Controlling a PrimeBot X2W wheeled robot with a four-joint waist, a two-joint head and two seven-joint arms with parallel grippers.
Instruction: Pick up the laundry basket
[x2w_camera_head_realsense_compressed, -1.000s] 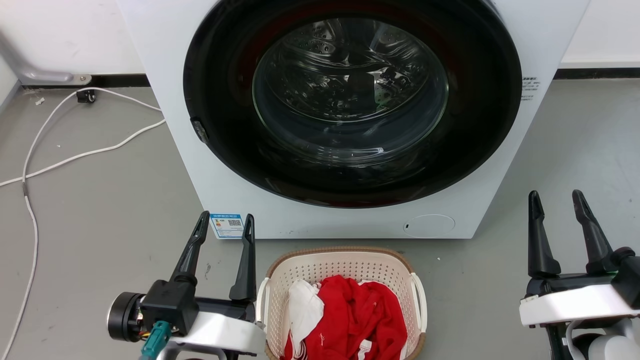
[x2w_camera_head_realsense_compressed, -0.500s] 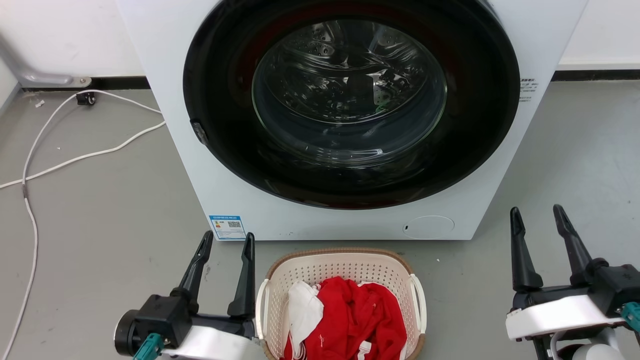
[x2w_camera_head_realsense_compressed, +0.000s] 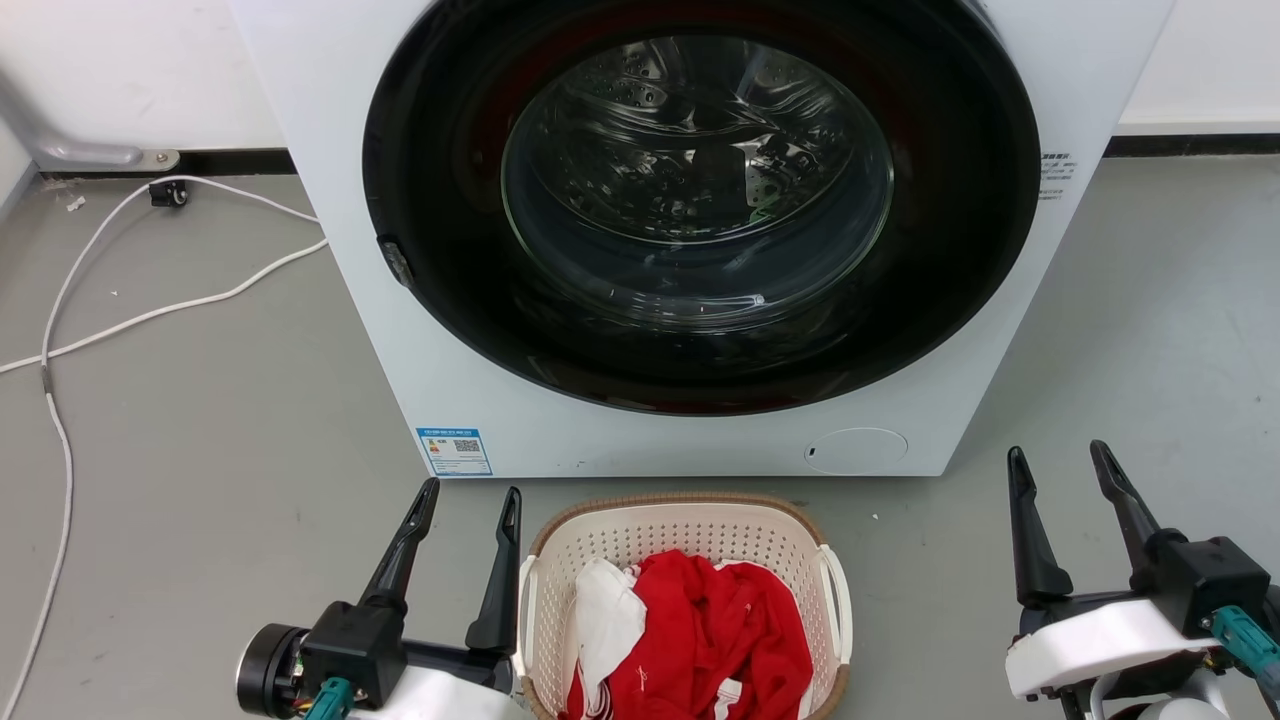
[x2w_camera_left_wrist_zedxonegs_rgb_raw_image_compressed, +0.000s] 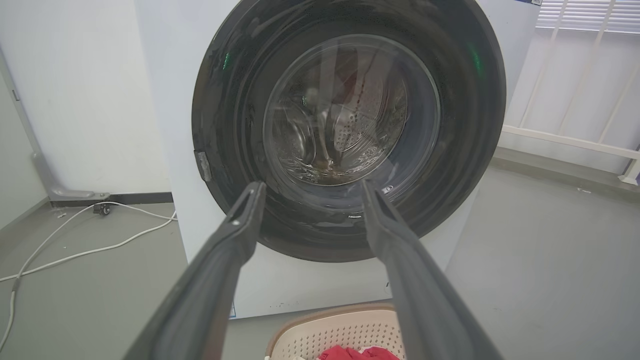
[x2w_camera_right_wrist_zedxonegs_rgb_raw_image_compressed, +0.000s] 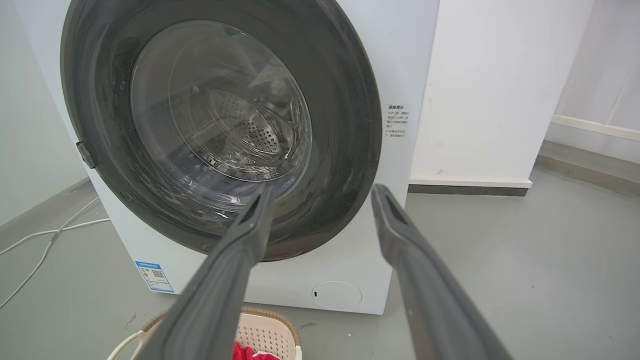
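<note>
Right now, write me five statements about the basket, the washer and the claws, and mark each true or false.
1. The laundry basket stands on the floor in front of the washing machine. True.
2. The basket is empty. False: red and white clothes lie in it.
3. The left claw and the right claw are both open. True.
4. The left claw grips a basket handle. False: it holds nothing and is close beside the basket.
5. The washing machine's door hangs open. False: it is shut.
</note>
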